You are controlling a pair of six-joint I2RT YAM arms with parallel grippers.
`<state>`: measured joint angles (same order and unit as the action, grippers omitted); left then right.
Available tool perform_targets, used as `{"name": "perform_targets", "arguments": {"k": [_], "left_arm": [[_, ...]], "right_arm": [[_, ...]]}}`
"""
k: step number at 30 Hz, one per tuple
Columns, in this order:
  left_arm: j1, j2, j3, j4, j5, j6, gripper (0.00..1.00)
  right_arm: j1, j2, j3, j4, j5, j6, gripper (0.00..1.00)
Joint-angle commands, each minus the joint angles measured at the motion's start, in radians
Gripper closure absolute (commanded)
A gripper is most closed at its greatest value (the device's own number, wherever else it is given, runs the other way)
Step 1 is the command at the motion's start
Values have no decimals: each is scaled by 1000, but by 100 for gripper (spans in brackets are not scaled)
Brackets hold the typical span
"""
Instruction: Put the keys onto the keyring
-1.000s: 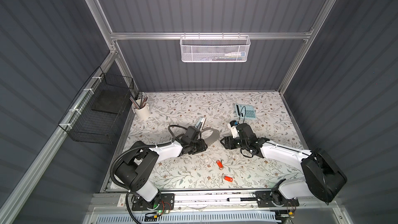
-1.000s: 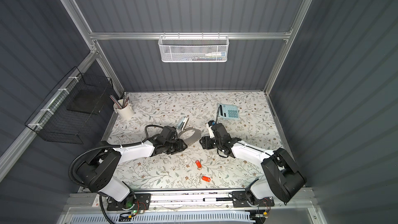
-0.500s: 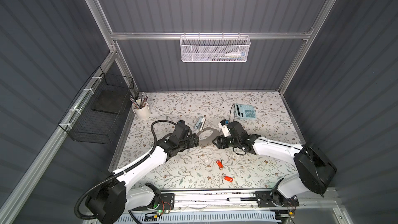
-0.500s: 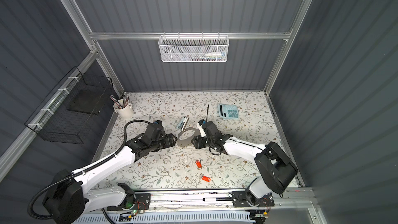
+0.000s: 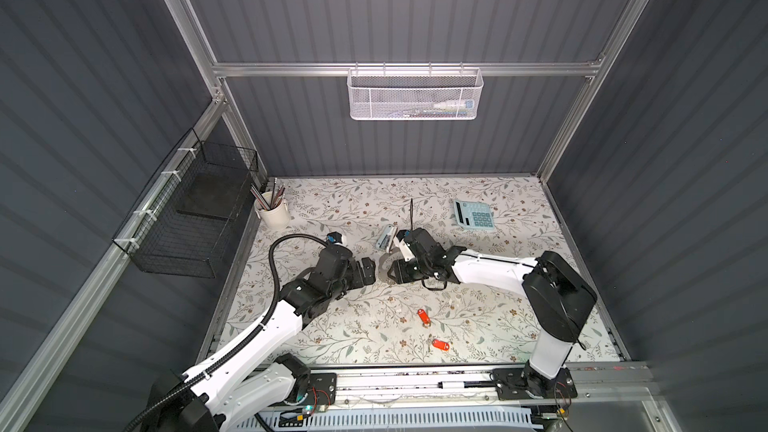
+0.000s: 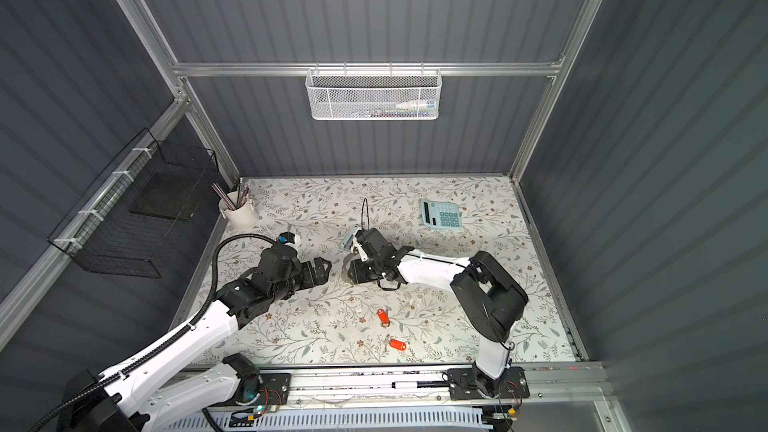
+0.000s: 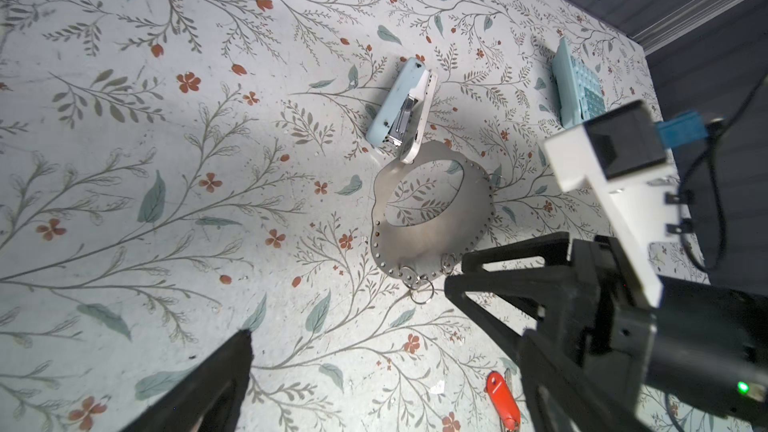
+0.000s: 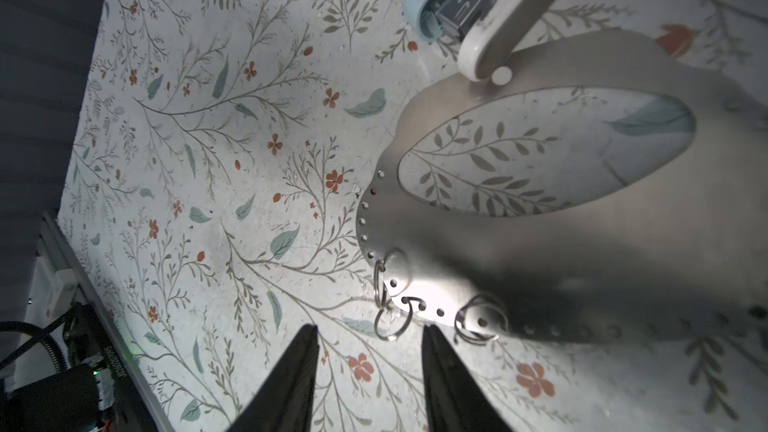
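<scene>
Here the flat gray scalloped keyring (image 7: 415,243) stretches away from the pale blue stapler (image 7: 399,110), between the left tool (image 5: 371,272) and right tool (image 8: 369,330), both released.

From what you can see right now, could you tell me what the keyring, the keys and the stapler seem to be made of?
The keyring: probably thin sheet metal, brushed matte gray, with a soft sheen and punched holes. The keys: likely plastic, smooth, evenly red-orange. The stapler: pale blue and white plastic shell, scuffed, with a metal-looking channel inside.
</scene>
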<state>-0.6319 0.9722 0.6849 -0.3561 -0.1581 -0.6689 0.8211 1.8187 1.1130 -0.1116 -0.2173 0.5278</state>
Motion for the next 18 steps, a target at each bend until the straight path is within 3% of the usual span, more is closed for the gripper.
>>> {"name": "perform_targets", "arguments": {"k": [1, 18], "left_arm": [[5, -19, -21, -35, -19, 16, 0], [6, -15, -22, -30, 0, 3, 0]], "right_arm": [[13, 37, 54, -60, -12, -33, 60], [30, 139, 133, -105, 12, -52, 71]]}}
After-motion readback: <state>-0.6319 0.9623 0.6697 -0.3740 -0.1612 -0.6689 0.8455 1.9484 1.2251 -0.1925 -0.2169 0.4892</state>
